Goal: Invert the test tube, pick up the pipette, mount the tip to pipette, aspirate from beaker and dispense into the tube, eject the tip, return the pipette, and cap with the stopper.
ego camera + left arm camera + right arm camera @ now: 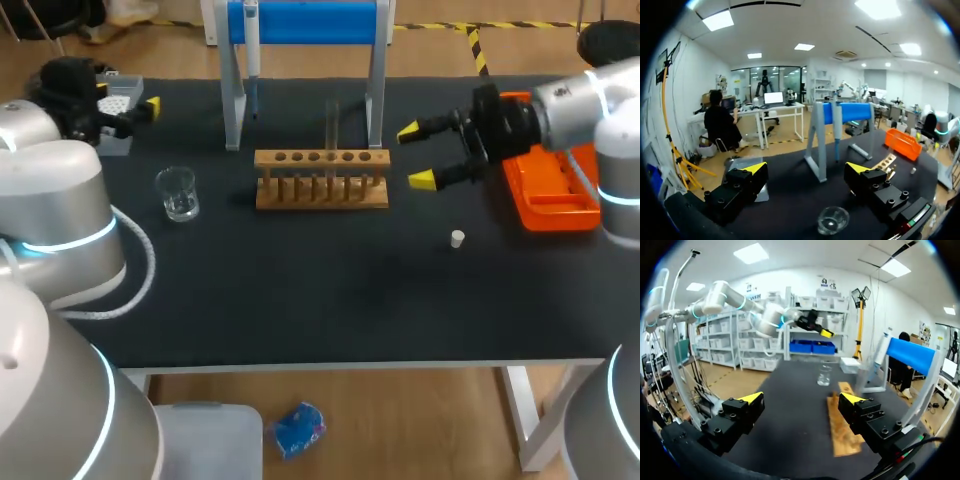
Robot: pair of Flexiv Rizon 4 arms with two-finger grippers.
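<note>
right gripper (415, 156) held wide open just right of rack (320, 192), judged lined up for test tube (332, 122) stood upright in it | left gripper (806, 168) spread wide, parked well left of rack | stopper (457, 238) laid front-right of rack

beaker (180, 195) left of rack (320, 192), stopper (457, 238) right

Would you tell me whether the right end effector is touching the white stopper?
Apart: the head view shows dark table between the right end effector and the stopper.
</note>
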